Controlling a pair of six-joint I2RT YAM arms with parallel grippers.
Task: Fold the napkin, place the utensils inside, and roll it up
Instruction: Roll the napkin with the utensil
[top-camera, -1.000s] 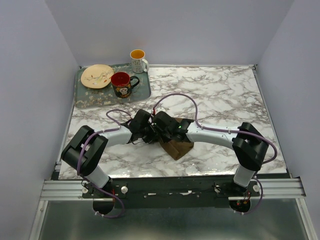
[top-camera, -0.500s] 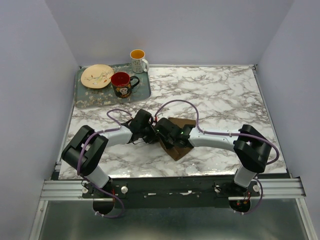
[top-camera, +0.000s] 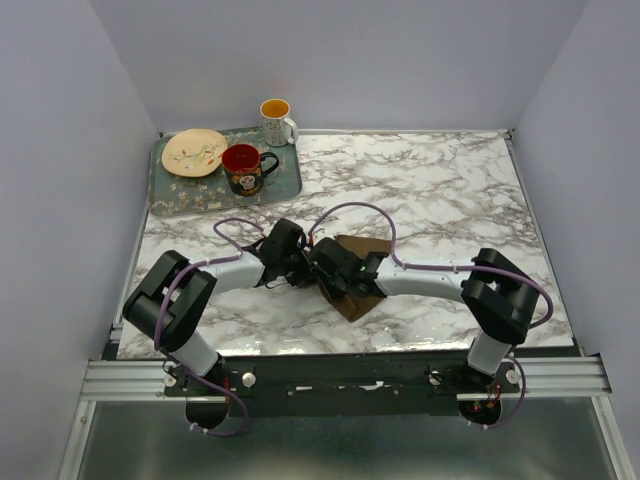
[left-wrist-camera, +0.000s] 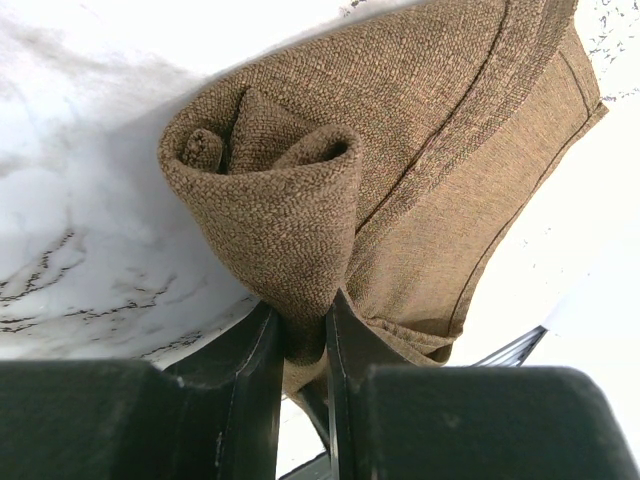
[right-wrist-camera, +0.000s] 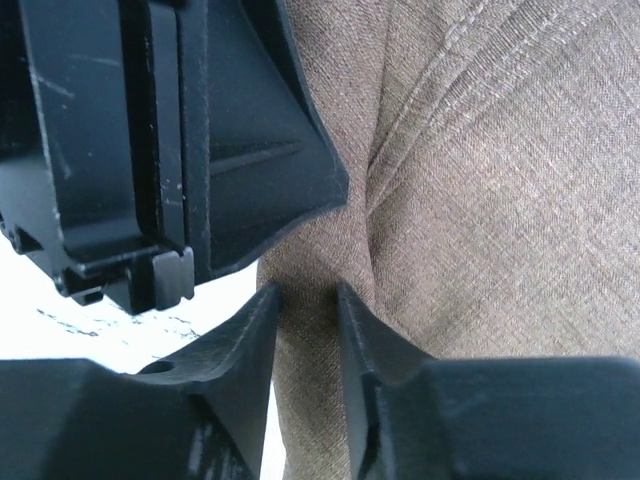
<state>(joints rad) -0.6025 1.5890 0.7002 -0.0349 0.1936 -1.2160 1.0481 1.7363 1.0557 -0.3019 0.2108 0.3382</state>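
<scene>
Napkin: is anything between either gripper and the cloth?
Nothing visible. The left gripper has its jaws closed directly on the napkin at its rolled end; the right gripper has its jaws partly open at a fold beside it.

My left arm (top-camera: 215, 268) and right arm (top-camera: 430, 278) bend inward, wrists low and almost touching mid-table. My left gripper (left-wrist-camera: 300, 322) is clamped on the napkin (left-wrist-camera: 430, 150); my right gripper (right-wrist-camera: 307, 300) is partly open at a fold beside it.

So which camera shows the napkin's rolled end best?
The left wrist view: the napkin fills it, its spiral end facing the lens. The top view shows only brown bits beneath the arms. The right wrist view shows flat weave and a seam, no roll.
</scene>
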